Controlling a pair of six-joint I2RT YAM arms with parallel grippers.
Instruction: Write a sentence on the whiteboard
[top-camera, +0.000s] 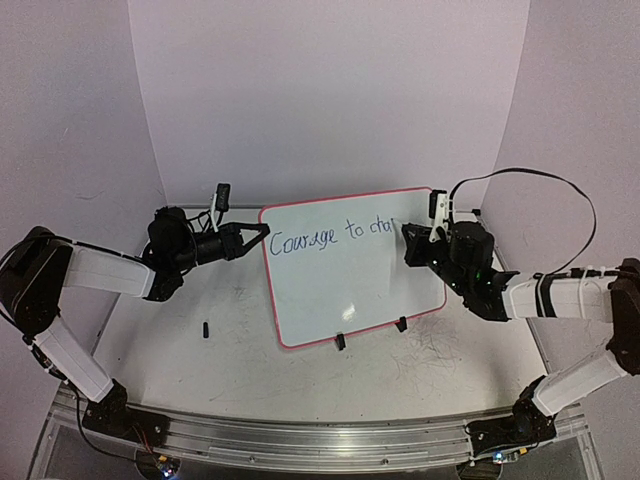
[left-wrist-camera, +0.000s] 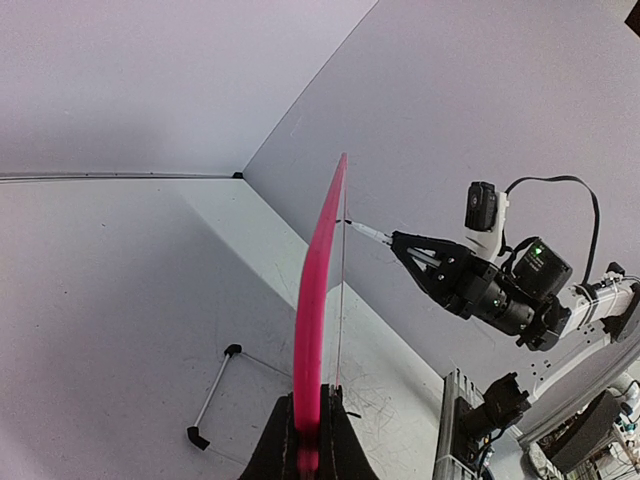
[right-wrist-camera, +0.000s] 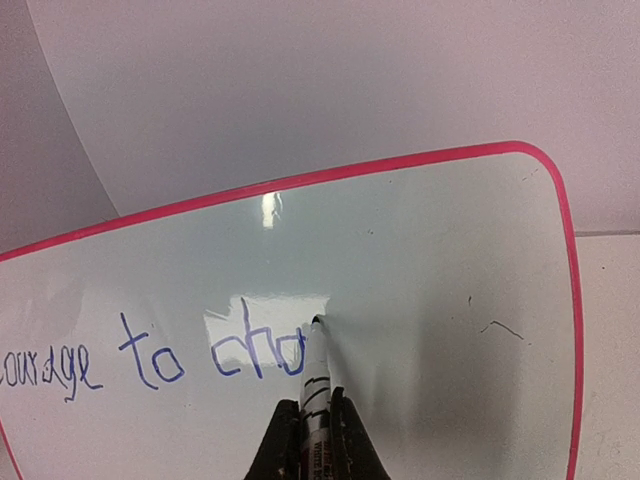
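The whiteboard (top-camera: 350, 290) stands tilted on the table, glossy white with a pink rim. My left gripper (top-camera: 262, 232) is shut on its upper left edge. In the left wrist view the rim (left-wrist-camera: 318, 290) runs edge-on out of the shut left gripper (left-wrist-camera: 308, 420). My right gripper (top-camera: 412, 240) is shut on a marker (right-wrist-camera: 317, 380), whose tip touches the whiteboard (right-wrist-camera: 430, 250). The sentence (right-wrist-camera: 150, 360) in blue ink reads "Courage to cha" and ends at the tip. The same writing (top-camera: 330, 238) runs along the board's top in the overhead view.
Two black clip feet (top-camera: 340, 341) (top-camera: 401, 324) hold the board's lower edge. A small black cap-like piece (top-camera: 206, 329) lies on the scuffed tabletop left of the board. Pale backdrop walls (top-camera: 330, 90) close in behind and at both sides. A metal rail (top-camera: 320, 440) runs along the near edge.
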